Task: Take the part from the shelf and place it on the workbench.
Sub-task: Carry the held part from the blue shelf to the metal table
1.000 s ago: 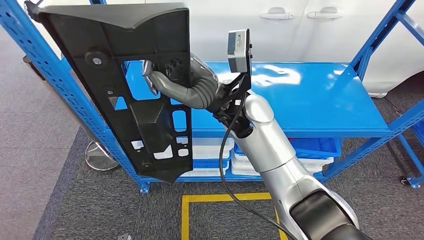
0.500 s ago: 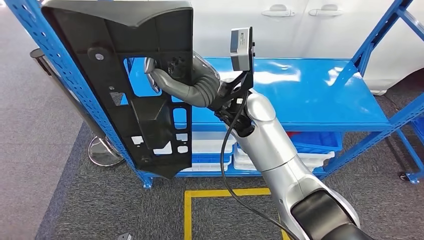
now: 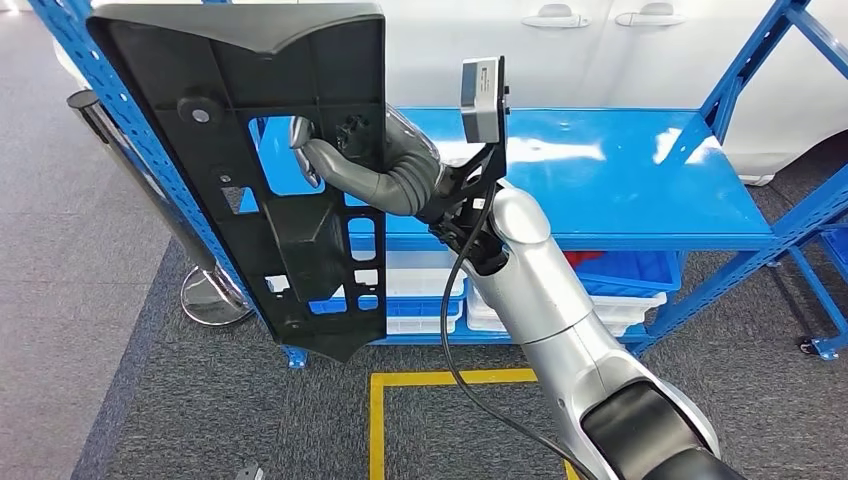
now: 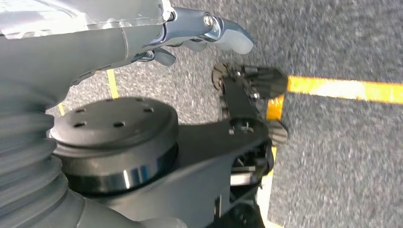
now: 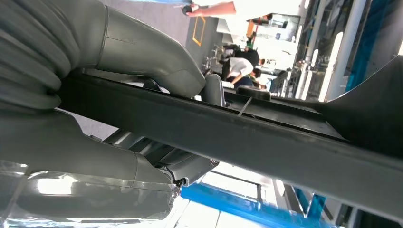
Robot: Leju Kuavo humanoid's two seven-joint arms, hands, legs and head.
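Note:
The part point(image 3: 290, 150) is a large black plastic panel with several cut-outs, held upright in the air in front of the blue shelf point(image 3: 620, 190). My right hand point(image 3: 330, 165) grips it through one cut-out, thumb on the near face and fingers behind it. In the right wrist view the thick grey thumb point(image 5: 152, 52) presses on the part's dark edge point(image 5: 266, 142), which runs across the picture. My left hand point(image 4: 209, 28) hangs over the grey carpet, its fingers apart and holding nothing.
The shelf's top board is bare; white and blue bins point(image 3: 620, 290) sit on its lower level. A white car point(image 3: 600, 60) stands behind it. A post on a round metal base point(image 3: 215, 300) is at the left. A yellow floor line point(image 3: 450, 378) lies below. People point(image 5: 242, 69) work far off.
The whole picture has shifted a little, so the camera has moved; more of the post at the left has come into sight. The part stays in my right hand, held slightly higher in the picture.

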